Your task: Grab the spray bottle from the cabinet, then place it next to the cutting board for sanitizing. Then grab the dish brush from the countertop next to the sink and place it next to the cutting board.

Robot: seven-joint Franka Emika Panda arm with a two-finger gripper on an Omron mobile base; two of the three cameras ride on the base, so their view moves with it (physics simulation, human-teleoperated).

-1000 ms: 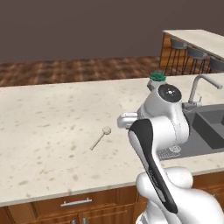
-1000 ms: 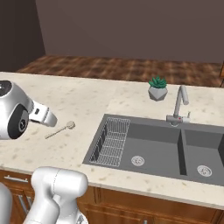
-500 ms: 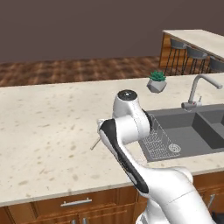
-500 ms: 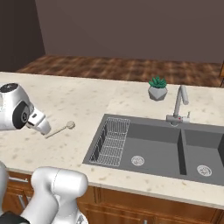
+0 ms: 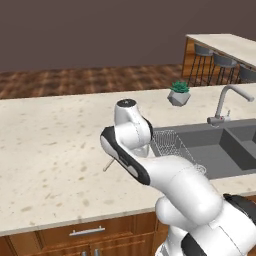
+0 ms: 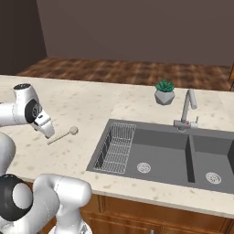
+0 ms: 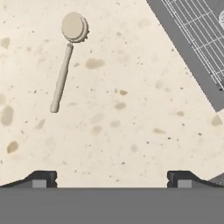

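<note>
Lying flat on beige brown-speckled stone countertop (image 5: pixel 55 145), pale tan dish brush with round head (image 5: pixel 108 165) shows just its handle end past white arm, left of dark recessed double-basin sink (image 5: pixel 225 150) in left base view.

Right base view: brush (image 6: pixel 62 135) between sink (image 6: pixel 164 153) and hand, near wire rack (image 6: pixel 116 146); small potted green plant (image 6: pixel 164 92) by grey faucet (image 6: pixel 187 109).

Hand view: gripper (image 7: pixel 111 179) spread wide, empty, above bare counter (image 7: pixel 131 109); brush (image 7: pixel 65 61) well apart, upper left.
</note>
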